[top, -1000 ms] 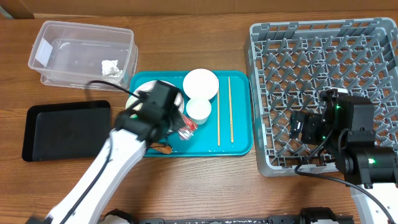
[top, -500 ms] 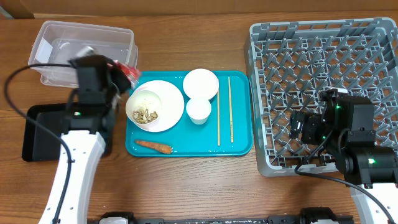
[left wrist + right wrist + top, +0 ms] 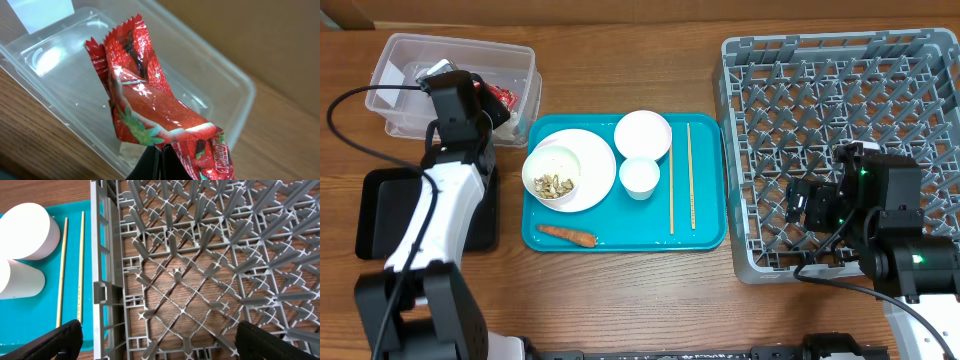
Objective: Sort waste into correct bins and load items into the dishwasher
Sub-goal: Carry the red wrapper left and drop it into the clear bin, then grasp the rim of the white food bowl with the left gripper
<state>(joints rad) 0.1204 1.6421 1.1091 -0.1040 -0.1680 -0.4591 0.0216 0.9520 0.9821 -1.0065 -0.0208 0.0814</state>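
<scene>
Now the left end effector (image 3: 158, 169), clamped shut on the red-and-silver foil wrapper (image 3: 150, 110), has swung from the teal tray (image 3: 708, 228) to above the clear tub (image 3: 220, 82); release looks next. Right end effector (image 3: 160, 341) hangs wide open, empty, over the dish rack (image 3: 840, 90).

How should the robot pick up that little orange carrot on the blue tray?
Probably by its middle, coming straight down from above. The carrot lies flat on the teal tray with its length running roughly left to right and nothing touching it, so a pinch across its narrow width fits best.
</scene>
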